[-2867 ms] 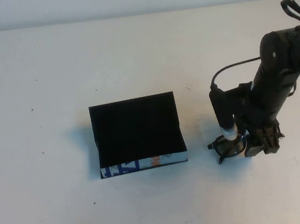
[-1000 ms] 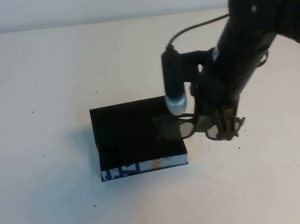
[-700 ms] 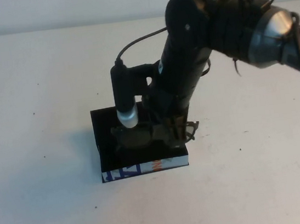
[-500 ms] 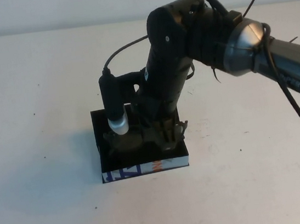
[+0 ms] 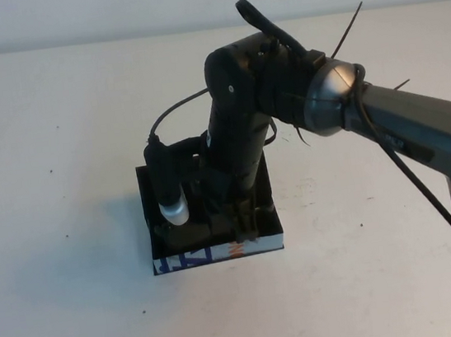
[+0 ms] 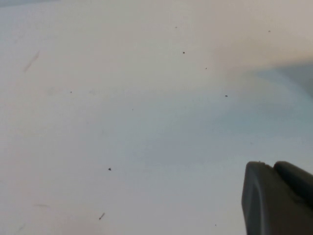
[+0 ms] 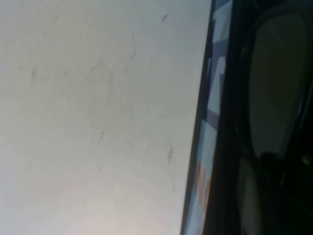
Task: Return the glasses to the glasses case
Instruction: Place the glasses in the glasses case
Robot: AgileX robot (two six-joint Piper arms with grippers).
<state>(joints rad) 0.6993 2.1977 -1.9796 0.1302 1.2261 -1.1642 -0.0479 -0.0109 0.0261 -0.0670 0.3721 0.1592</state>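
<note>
The black glasses case point(image 5: 196, 257) lies open at the table's middle, its white printed front edge toward me. My right gripper point(image 5: 245, 220) reaches down into the case near its right front corner and stays shut on the glasses, which the arm partly hides in the high view. In the right wrist view the glasses point(image 7: 276, 83) show as dark frames with tinted lenses lying inside the case, just behind its white, blue and orange front edge point(image 7: 211, 137). My left gripper point(image 6: 276, 196) is out of the high view. It shows only in its own wrist view, shut, over bare table.
The right arm point(image 5: 386, 126) stretches from the right edge across the table to the case. Its wrist camera with a white tip point(image 5: 173, 210) hangs over the case's left half. The case's lid stands up behind, under the arm.
My right gripper has carried the glasses from the table right of the case leftward over it, then lowered them into the case. The left arm has not moved.
</note>
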